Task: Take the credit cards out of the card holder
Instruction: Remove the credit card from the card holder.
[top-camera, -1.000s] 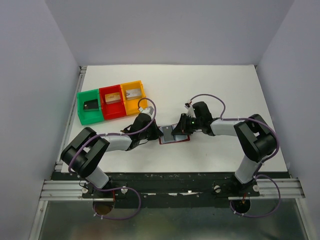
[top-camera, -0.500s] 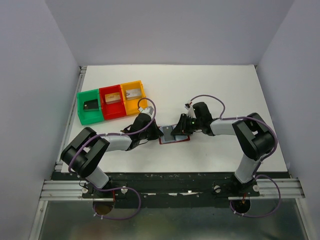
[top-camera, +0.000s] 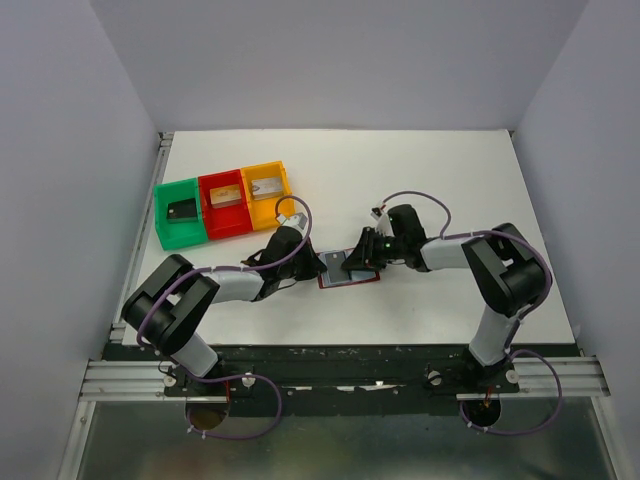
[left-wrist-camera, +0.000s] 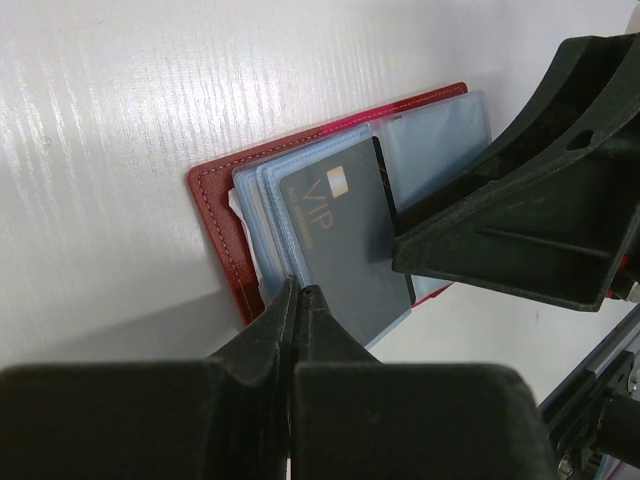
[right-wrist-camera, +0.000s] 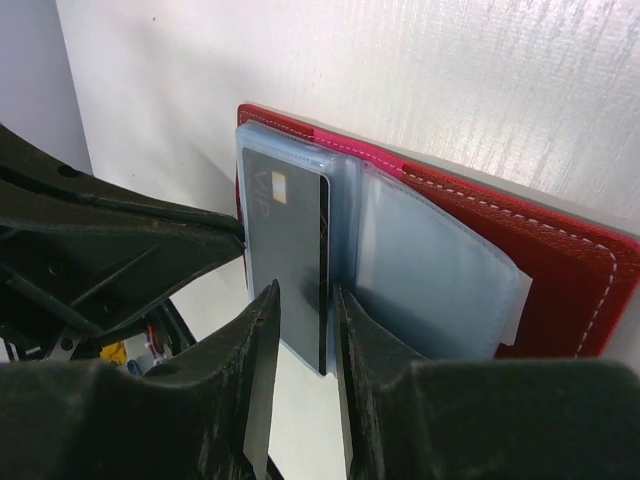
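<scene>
Now extracting: left gripper, closed, pins holder; right gripper straddles black card, jaws apart (not gripping yet). Next: close, slide card out.

A white counter carries three small open trays in a touching row towards its far left: a green plastic tray, a red plastic tray and a yellow plastic tray. A black card lies in the green one, a gold-orange card in the red, and a silver-grey card in the yellow. Near the middle, a dark red folding card holder lies open. The left end effector meets its left edge, and the right end effector is over its right part.
</scene>
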